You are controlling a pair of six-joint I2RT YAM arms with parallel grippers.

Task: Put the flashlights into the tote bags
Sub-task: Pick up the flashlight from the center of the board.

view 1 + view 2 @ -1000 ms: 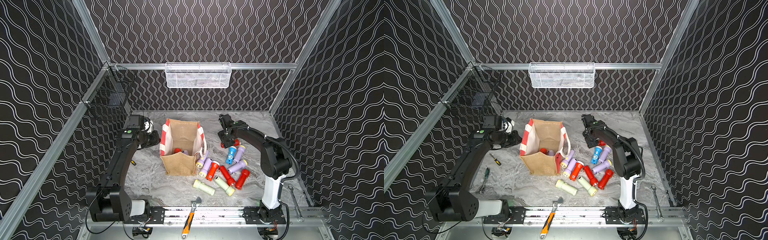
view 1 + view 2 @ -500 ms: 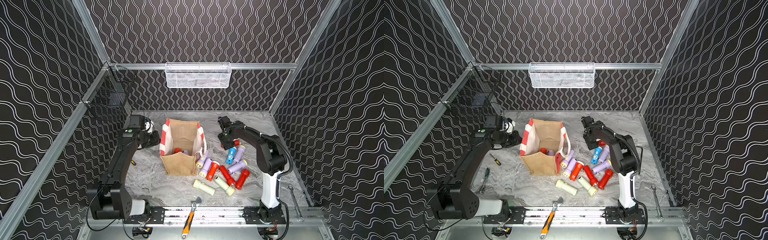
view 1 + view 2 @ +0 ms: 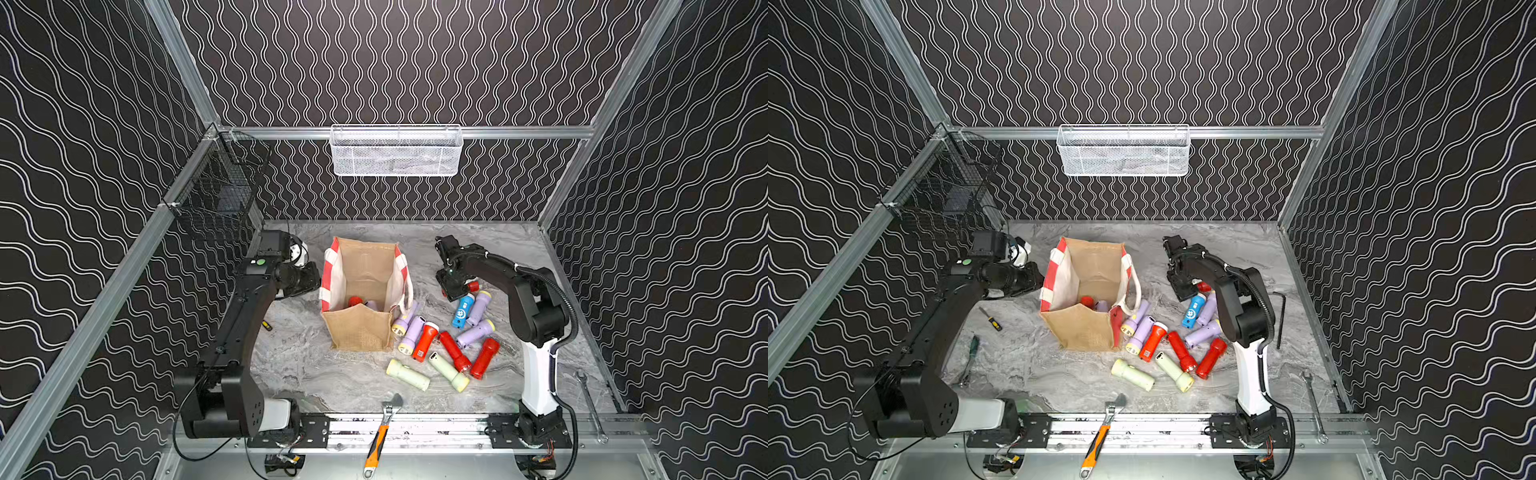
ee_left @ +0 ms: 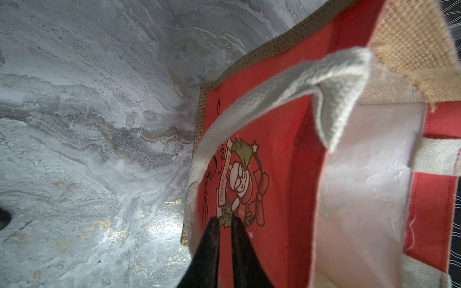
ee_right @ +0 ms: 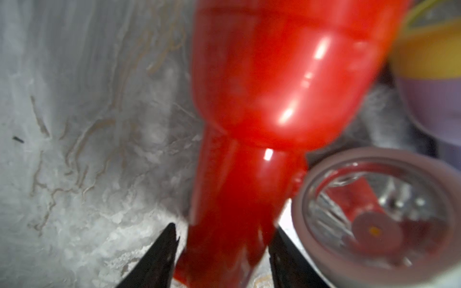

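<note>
A grey marbled tabletop (image 3: 299, 374), walled by black panels with white wavy lines, is seen in both top views. The tan burlap tote bag (image 3: 361, 332) stands open at its centre, and loose flashlights (image 3: 440, 349) are strewn just to its right. Only in the right wrist view is the right gripper (image 5: 224, 232) shown straddling the barrel of a red flashlight (image 5: 274, 87), unclamped, with a sliver of table left beside one finger. Only in the left wrist view is the left gripper (image 4: 225, 220) found drawn nearly together against the bag's red printed panel (image 4: 274, 149), beside its white handle (image 4: 287, 84); whether cloth is pinched cannot be told.
</note>
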